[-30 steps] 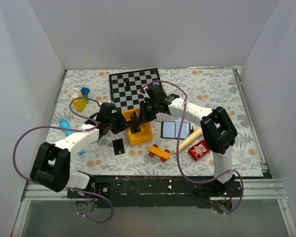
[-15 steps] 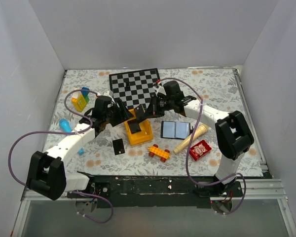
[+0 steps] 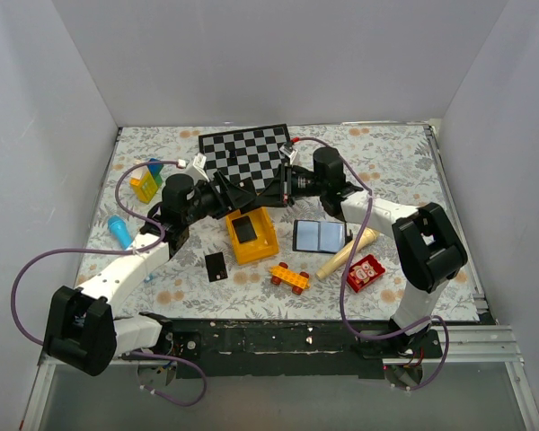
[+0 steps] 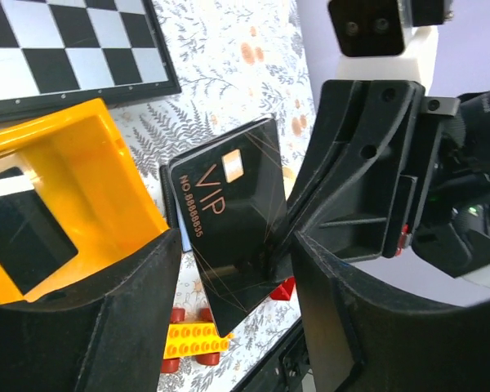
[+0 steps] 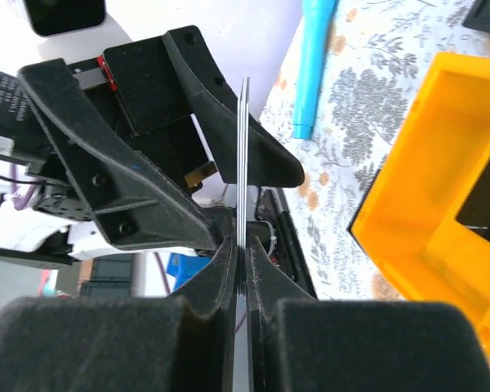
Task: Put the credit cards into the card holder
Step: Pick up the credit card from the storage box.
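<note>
Robot lab cell: white enclosure walls (image 3: 278, 54)

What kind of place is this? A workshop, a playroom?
Most likely a robot test booth in a lab: plain white walls box in a table with a flowery cloth, the left arm and right arm are bolted to its near edge, and odd props like a chessboard and toy bricks lie around.

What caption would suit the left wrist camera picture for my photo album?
Black VIP card, pinched by the right hand, poised between the open fingers of the left hand, a yellow bin behind.
</note>
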Controlling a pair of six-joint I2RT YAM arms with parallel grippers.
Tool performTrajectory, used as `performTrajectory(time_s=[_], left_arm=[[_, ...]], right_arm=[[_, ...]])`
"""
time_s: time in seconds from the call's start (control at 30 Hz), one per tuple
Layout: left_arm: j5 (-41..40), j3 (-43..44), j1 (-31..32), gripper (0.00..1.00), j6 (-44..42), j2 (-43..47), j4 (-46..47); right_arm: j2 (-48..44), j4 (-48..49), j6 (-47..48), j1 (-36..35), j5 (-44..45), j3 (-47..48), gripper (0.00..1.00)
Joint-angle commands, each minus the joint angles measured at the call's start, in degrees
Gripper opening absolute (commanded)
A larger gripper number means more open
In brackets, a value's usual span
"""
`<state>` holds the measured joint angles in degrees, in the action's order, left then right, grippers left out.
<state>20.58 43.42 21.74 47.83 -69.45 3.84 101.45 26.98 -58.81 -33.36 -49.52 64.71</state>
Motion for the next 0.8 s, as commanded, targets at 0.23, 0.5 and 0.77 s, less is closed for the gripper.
performTrajectory(time_s=[0.23,0.5,0.77], left_arm=[[4.0,-4.5,-0.2,0.42,6.0,3.7,13.6],[5.0,-6.4,-1.7,0.41,9.6,5.3,18.8],[5.7,-6.9,-2.5,0.4,11.1,6.1,20.4]], right_arm=[[0.9,22.5,-13.1,-0.2,-6.6,-2.2,0.01],[-1.7,17.0,-9.3,-0.1,-7.0,-2.7,0.01],[-2.5,17.2,-9.3,-0.2,-7.2,-3.6,0.01]])
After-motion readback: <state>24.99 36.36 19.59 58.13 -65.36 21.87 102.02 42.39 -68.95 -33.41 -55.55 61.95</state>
